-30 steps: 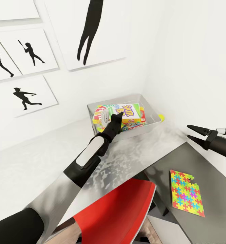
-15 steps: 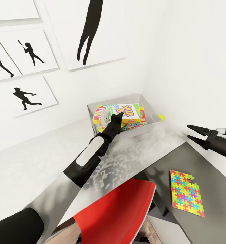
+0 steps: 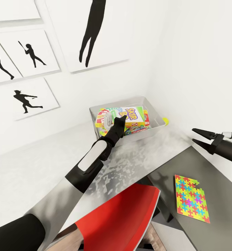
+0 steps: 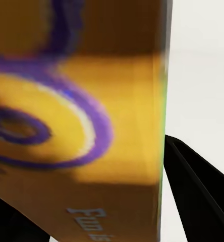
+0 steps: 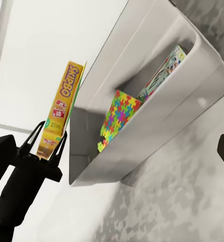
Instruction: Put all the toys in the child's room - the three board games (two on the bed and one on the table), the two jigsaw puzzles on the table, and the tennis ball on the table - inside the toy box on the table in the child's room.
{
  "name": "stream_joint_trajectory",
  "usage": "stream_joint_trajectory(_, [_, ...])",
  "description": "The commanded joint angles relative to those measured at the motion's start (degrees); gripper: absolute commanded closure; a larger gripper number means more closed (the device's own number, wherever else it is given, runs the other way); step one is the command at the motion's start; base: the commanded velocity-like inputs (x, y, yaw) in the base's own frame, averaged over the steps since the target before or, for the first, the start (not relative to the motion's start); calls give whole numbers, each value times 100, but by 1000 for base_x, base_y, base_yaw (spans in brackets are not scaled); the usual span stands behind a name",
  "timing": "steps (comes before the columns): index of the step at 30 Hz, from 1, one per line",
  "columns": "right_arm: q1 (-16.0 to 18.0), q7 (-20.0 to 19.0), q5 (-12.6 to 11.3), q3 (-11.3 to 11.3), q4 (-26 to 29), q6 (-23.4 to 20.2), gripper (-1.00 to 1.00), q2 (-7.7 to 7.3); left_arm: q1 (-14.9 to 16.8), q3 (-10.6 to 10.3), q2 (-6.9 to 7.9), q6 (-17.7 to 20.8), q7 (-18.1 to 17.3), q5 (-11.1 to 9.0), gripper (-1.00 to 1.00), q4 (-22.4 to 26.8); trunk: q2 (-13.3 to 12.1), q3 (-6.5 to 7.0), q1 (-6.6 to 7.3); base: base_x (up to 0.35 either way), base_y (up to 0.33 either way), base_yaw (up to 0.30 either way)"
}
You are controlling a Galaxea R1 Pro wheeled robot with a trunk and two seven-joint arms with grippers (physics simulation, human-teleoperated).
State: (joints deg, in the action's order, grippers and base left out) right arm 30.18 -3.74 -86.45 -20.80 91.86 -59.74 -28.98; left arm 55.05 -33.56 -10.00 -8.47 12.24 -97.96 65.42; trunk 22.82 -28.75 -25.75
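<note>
Left gripper (image 3: 115, 120) stays clamped on the Skip-Bo box (image 3: 131, 116) above the toy box (image 3: 154, 130); nothing has shifted. Right gripper (image 3: 197, 136) hangs open.

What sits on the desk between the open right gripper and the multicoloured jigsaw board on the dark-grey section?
Nothing: in the head view the right gripper hangs open above bare dark-grey desk top, with the multicoloured jigsaw board lying flat nearer the camera.

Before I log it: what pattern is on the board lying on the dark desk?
Multicoloured interlocking jigsaw pieces, clearest in the head view.
</note>
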Motion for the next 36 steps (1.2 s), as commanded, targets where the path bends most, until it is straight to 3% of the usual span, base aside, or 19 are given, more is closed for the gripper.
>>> stream_joint_trajectory(1, [5,-39,41,-8,-1,-26,-100,2,6,-11,0,-41,25,-40,100,6,10,-8,-3,0,0,0])
stream_joint_trajectory(23, [5,-39,41,13,-1,-26,-100,-3,6,-11,0,-41,25,-31,100,11,10,-12,-3,0,0,-1])
stream_joint_trajectory(36, [5,-39,41,14,-1,-26,-100,-11,136,-11,0,-41,25,-39,100,6,10,-121,-3,0,0,0])
